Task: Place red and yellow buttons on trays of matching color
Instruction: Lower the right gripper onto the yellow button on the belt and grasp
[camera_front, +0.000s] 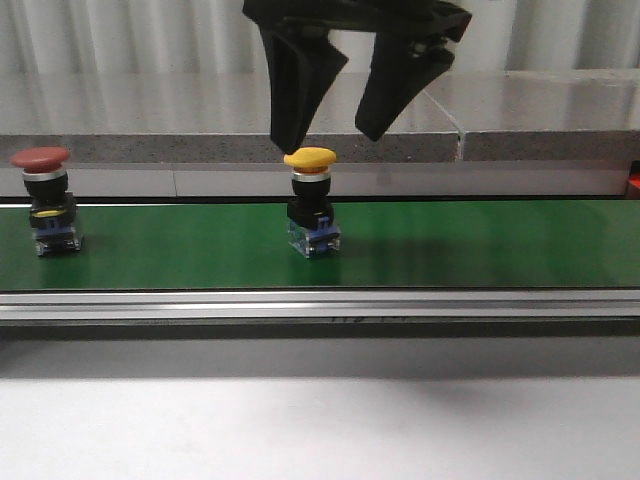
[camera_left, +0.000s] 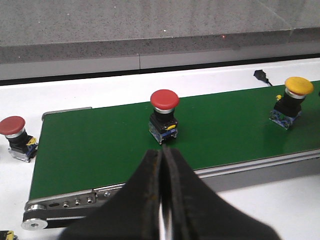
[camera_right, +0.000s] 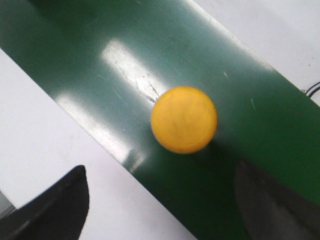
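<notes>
A green conveyor belt (camera_front: 480, 245) runs across a white table (camera_front: 320, 425), carrying a yellow push button (camera_front: 312, 203) near its middle and a red push button (camera_front: 45, 200) toward its left end. Another red button (camera_left: 15, 137) stands on the table just beyond the belt's end.

- The right gripper (camera_front: 335, 125) is getting cut off by the top edge of the front view, so its arm is not showing.
- The yellow button (camera_right: 184, 119) is looking a bit blurry in the right wrist view, and its cap is hiding its body.
- The left gripper (camera_left: 162, 160) is running off the bottom edge of the left wrist view.
- A small yellow and black thing (camera_left: 5, 235) is peeking in at the bottom corner, too cut off to tell.
</notes>
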